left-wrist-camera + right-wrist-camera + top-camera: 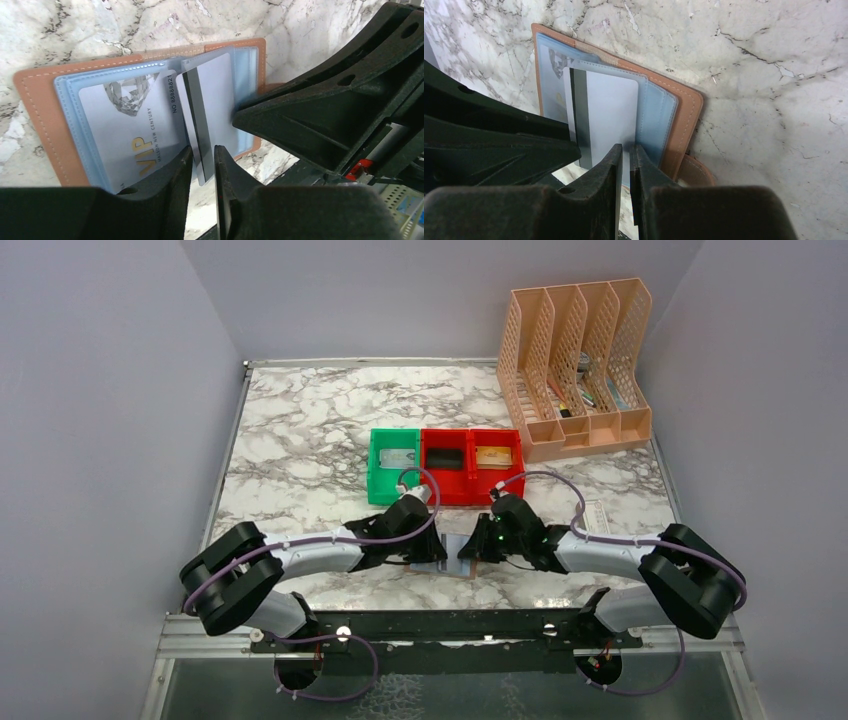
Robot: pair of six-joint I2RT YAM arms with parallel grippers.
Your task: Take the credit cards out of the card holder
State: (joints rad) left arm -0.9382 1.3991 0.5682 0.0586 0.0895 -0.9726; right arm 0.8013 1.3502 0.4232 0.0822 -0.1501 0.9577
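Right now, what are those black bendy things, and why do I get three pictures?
Those are two robot arms bolted to a white marble table. One picture looks down from above; the other two come from little cameras on the wrists, so each claw looks huge. On the table lies an open brown leather card holder with light blue pockets. The left claw is closing on a silver-grey plastic card with a black stripe, half out of its pocket. The right claw seems to grip the blue pocket's edge, steadying it. A silver VIP card sits in the other pocket. Behind stand a green plastic bin, two red plastic bins and a peach mesh file rack.
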